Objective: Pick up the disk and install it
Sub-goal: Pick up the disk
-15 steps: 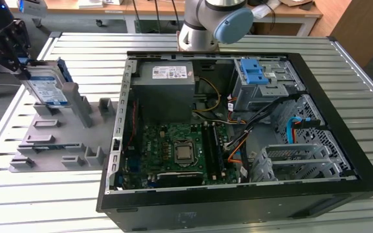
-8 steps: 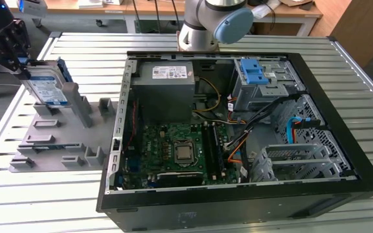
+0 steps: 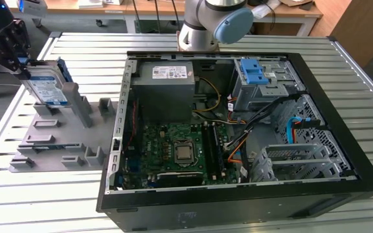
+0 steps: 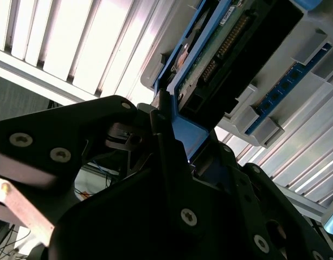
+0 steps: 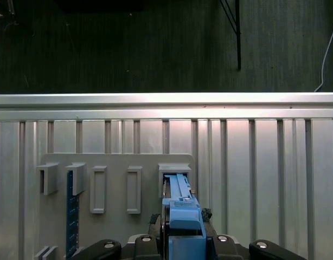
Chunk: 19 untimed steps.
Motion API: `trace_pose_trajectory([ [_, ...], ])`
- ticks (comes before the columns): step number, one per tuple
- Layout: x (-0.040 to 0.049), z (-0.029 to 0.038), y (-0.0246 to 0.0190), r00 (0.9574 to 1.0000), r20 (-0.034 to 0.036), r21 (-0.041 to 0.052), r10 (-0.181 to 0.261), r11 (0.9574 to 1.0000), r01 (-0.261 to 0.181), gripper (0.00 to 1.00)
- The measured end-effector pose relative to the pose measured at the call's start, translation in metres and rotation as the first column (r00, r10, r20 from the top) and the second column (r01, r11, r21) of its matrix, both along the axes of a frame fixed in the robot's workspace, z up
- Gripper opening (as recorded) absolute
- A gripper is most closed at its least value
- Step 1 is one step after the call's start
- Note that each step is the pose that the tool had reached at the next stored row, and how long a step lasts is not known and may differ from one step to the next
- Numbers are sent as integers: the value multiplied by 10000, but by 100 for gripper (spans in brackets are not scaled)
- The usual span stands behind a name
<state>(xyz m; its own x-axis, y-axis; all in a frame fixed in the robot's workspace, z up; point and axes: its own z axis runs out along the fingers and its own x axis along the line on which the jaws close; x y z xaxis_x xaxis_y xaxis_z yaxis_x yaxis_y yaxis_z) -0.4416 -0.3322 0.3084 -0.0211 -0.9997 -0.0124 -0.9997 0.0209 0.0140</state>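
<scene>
The disk [image 3: 46,89], a silver-grey drive with a white-and-blue label in a blue carrier, stands upright and slightly tilted at the exterior view's left. Its lower edge is at a slot of the grey holder fixture [image 3: 50,141]. My black gripper [image 3: 25,72] grips it from above and is shut on its blue carrier. In the second wrist view a finger [image 4: 162,142] presses on the blue frame, with the disk's circuit-board side [image 4: 221,49] beyond. In the first wrist view the disk's blue edge [image 5: 180,203] runs from my gripper [image 5: 183,241] to a fixture slot [image 5: 174,172].
An open black computer case [image 3: 342,73] lies on the slatted metal table [image 3: 44,194], with a grey drive bay and its blue latch [image 3: 259,75] at the far right. The arm's base [image 3: 206,24] stands behind the case. A blue strip [image 5: 72,216] sits in another fixture slot.
</scene>
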Motion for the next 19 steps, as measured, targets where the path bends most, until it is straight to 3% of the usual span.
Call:
trace_pose_trajectory([
  [19,0,126,0,10000,1,0,-1,10000,1,36],
])
